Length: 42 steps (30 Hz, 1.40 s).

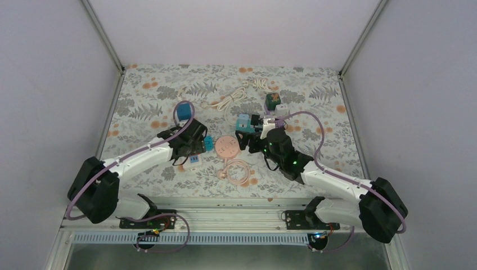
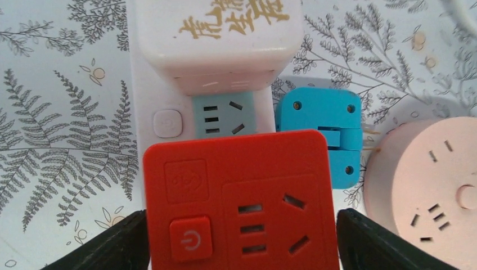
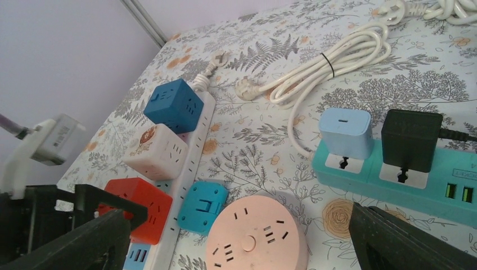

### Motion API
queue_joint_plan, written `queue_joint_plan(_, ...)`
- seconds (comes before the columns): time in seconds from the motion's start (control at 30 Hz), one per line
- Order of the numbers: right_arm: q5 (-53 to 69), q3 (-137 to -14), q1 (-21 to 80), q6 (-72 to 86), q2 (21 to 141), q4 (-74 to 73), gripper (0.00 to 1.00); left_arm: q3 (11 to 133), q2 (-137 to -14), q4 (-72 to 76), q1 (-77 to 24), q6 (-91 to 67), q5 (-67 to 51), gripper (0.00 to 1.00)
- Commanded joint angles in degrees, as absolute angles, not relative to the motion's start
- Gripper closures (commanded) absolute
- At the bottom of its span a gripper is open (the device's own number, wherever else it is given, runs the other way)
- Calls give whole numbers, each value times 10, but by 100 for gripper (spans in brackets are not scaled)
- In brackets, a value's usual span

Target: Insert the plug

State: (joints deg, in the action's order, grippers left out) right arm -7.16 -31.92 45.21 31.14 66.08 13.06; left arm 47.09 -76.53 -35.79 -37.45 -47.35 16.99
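Note:
The plug is a red cube adapter (image 2: 236, 197) with a power button. It sits on the white power strip (image 2: 140, 101), just below a white cube (image 2: 219, 39). My left gripper (image 2: 242, 216) is open, with one black finger close on each side of the red cube. A thin gap shows at the right finger (image 2: 371, 242). From above, the left gripper (image 1: 197, 151) covers the cube. In the right wrist view the red cube (image 3: 140, 208) stands on the strip (image 3: 194, 169) behind the left arm's finger. My right gripper (image 3: 236, 225) hangs open and empty above a pink round socket (image 3: 259, 236).
A blue cube (image 3: 174, 104) and white cube (image 3: 157, 152) also sit on the strip. A flat blue adapter (image 3: 205, 205) lies beside it. A teal strip (image 3: 394, 180) carries a pale blue charger (image 3: 344, 132) and a black one (image 3: 410, 138). White cables (image 3: 332, 62) lie behind.

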Motion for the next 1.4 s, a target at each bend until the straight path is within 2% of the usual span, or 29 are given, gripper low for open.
queue_joint_plan(0.0,-97,-308,446,313,647,141,0,498,-792,-372,-365,-448,153,22)
queue_joint_plan(0.07,-98,-309,446,311,645,140,0,496,-798,-380,-365,-450,170,26)
queue_joint_plan(0.23,-96,-310,445,300,649,145,0,488,-808,-396,-365,-451,211,45)
queue_joint_plan(0.33,-92,-317,445,307,661,138,0,470,-822,-399,-364,-458,235,51)
queue_joint_plan(0.43,-76,-318,444,312,668,142,0,435,-836,-378,-362,-466,235,54)
queue_joint_plan(0.6,-74,-323,444,315,680,140,0,377,-853,-298,-351,-459,172,57)
queue_joint_plan(0.87,-42,-346,445,280,710,134,0,393,-820,-311,-312,-419,181,58)
queue_joint_plan(1.0,30,-410,445,193,773,86,0,413,-793,-342,-282,-405,225,51)
queue_joint_plan(1.13,139,-487,445,85,849,23,2,413,-769,-332,-265,-398,215,31)
queue_joint_plan(1.27,143,-540,446,42,901,-15,2,420,-747,-323,-261,-386,196,13)
queue_joint_plan(1.37,132,-578,448,12,934,-35,3,433,-712,-324,-260,-368,207,7)
